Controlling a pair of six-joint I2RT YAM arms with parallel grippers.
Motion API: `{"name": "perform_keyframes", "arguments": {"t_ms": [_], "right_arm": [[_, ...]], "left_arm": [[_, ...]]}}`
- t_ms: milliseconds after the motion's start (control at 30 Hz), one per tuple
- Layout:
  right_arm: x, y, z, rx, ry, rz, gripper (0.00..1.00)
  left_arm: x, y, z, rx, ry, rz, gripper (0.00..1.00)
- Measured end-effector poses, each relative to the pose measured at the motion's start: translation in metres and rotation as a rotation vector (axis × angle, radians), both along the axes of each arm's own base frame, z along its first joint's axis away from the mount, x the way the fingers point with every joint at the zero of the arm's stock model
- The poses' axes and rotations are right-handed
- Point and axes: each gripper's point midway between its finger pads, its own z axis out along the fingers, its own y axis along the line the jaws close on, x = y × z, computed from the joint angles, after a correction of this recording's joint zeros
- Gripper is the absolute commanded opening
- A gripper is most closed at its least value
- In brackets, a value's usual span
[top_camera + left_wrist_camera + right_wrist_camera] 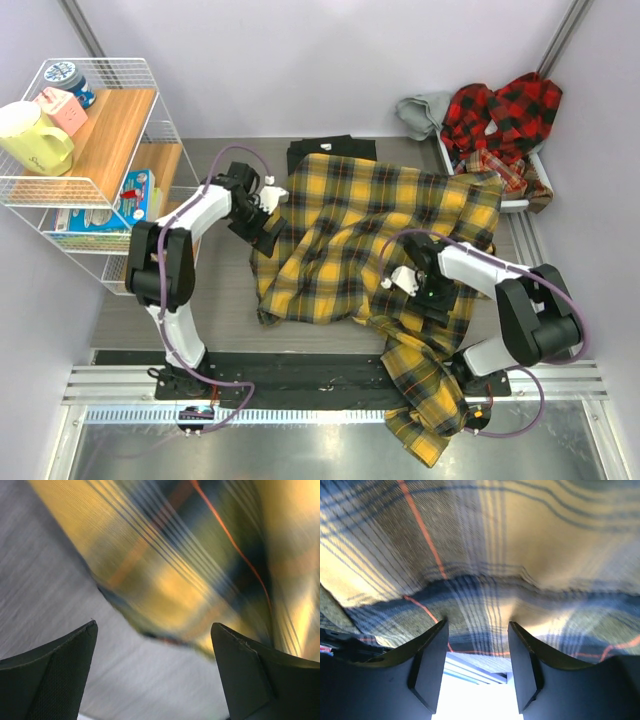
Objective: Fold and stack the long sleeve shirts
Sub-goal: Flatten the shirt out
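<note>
The yellow-and-black plaid shirt (370,240) lay spread and rumpled across the middle of the bench (150,310), between my two end effectors. Its left edge sat just ahead of the left end effector (154,625). In the left wrist view that end effector was spread wide. Its two dark fingers (55,670) stood well apart with nothing between them, and the shirt's hem was just beyond the tips over bare grey bench.

The right end effector (477,623) sat over the shirt's lower right part, surrounded by plaid on all sides in the top view. Its jaws were apart as well. The hem crossed the gap right at the fingertips, but I could not see the pads pressing the cloth, so I read it as spread rather than pinching. One sleeve (430,410) trailed back past that end effector, beside the right arm's base, and hung over the near edge of the bench.

Well beyond the left end effector, at the far side, a black shirt (330,148) lay flat, touching the plaid one's far edge. Far ahead and to the right of the right end effector, red-and-black plaid shirts (500,115) were heaped in a white bin (515,205), with a grey garment (425,110) beside them. Off to the left of the left end effector stood a wire shelf (100,70) holding a pale yellow mug (35,138).
</note>
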Motion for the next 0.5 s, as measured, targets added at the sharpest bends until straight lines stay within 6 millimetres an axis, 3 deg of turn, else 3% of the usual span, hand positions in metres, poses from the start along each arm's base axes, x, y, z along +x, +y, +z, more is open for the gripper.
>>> {"name": "perform_keyframes", "arguments": {"t_ms": [133, 233, 267, 333, 367, 500], "right_arm": [[0.007, 0.0, 0.009, 0.023, -0.059, -0.016, 0.61], [0.018, 0.0, 0.018, 0.041, -0.106, -0.036, 0.63], [0.022, -0.001, 0.021, 0.045, -0.118, -0.044, 0.63], [0.032, -0.001, 0.027, 0.061, -0.146, -0.068, 0.63], [0.036, -0.001, 0.029, 0.066, -0.156, -0.074, 0.63], [0.044, 0.0, 0.032, 0.085, -0.166, -0.086, 0.63]], "left_arm": [[0.02, -0.006, -0.026, -0.003, 0.011, 0.132, 0.79], [0.026, -0.005, -0.041, 0.029, 0.02, 0.163, 0.45], [0.027, -0.005, -0.041, 0.034, 0.017, 0.168, 0.26], [0.025, -0.002, -0.044, 0.055, 0.022, 0.17, 0.06], [0.022, 0.003, -0.047, 0.072, 0.024, 0.163, 0.0], [-0.002, 0.03, -0.047, 0.116, 0.032, 0.159, 0.0]]}}
